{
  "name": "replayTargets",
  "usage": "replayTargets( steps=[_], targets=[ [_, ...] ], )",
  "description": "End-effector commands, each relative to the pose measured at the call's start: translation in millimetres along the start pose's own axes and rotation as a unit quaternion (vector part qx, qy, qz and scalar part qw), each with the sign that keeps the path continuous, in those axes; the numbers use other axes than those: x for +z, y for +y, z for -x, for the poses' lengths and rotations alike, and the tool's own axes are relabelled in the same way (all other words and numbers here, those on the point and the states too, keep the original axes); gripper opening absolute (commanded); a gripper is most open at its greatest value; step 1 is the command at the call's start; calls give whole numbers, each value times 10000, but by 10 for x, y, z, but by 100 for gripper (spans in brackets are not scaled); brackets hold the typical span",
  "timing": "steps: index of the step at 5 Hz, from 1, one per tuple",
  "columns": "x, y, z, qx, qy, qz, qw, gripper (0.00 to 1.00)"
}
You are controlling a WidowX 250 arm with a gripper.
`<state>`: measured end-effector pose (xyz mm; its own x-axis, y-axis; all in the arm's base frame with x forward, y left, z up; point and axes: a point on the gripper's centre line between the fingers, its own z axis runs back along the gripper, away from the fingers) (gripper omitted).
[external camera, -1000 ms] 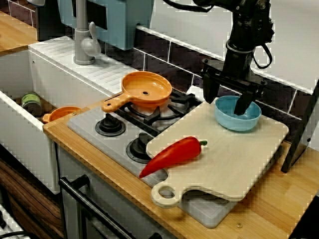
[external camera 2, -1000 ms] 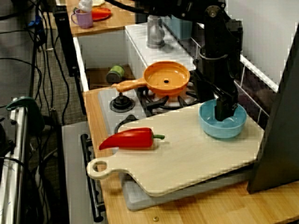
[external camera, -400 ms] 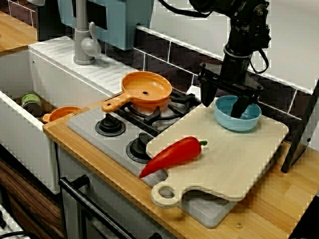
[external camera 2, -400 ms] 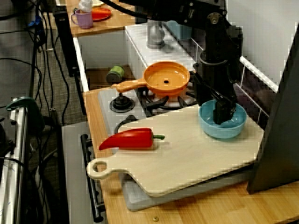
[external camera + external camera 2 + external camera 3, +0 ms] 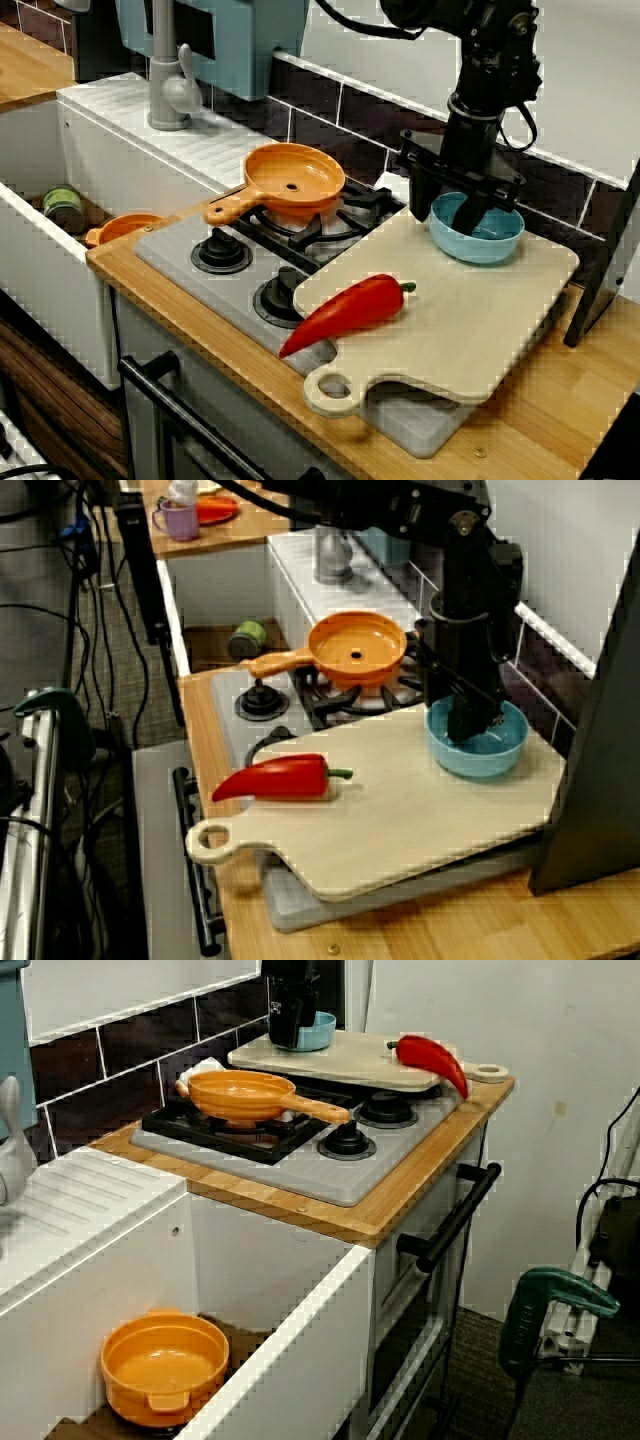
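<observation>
One blue bowl is sitting at the far end of the board, close to the tiled wall. The gripper is hanging straight down over the bowl's stove-side rim with jaws spread fairly wide and gripping nothing. One finger is standing outside the bowl wall; the other is dipping inside. The bowl is therefore lying under the hand and mostly off to the side away from the stove, rim between the fingers. The oven-end view shows the same. Whether either finger is touching the rim, cannot tell. Risk, as I judge it: the bowl looks light, so one finger meeting the rim ahead of the other could skid it along the board or tip it. A pinch on one edge alone could leave it hanging crooked. The board is overhanging the hob, so a downward push could be rocking it. Farther out, a red pepper is lying near the board's handle end, well apart from the bowl. An orange pan is resting on the back burner.
</observation>
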<state>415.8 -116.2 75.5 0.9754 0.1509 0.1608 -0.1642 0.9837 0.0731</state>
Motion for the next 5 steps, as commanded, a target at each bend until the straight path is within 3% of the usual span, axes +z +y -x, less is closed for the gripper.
replayTargets(
  steps=[1,5],
  targets=[
    [286,99,-61,44,-260,197,9995,0],
    [377,232,321,-120,-346,290,9989,0]
  ],
)
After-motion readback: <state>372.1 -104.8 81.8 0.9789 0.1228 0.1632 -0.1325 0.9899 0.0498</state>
